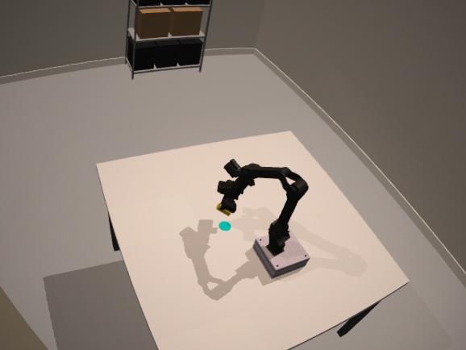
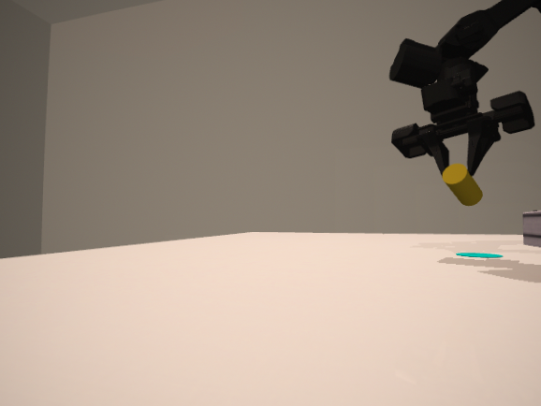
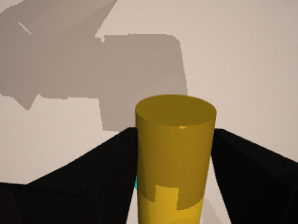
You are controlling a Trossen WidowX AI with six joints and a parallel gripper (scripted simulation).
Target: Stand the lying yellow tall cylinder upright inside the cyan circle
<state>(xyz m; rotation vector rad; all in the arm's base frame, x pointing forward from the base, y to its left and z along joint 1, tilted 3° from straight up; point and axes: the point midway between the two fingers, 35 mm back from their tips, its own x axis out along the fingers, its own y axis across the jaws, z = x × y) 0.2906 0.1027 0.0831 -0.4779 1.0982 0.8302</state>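
The yellow tall cylinder is held in the air, tilted between lying and upright. In the exterior view one round end faces up and toward the camera, and the other end slants down to the right. My gripper is shut on it, one finger at each side. The cyan circle lies flat on the table below, with a gap between it and the cylinder. In the wrist view the cylinder and left finger hide all but a sliver of the circle.
The pale table bears the arm's square base block, to the right of the circle. The arm's shadows fall across the table around the circle. A shelf rack with boxes stands far behind the table.
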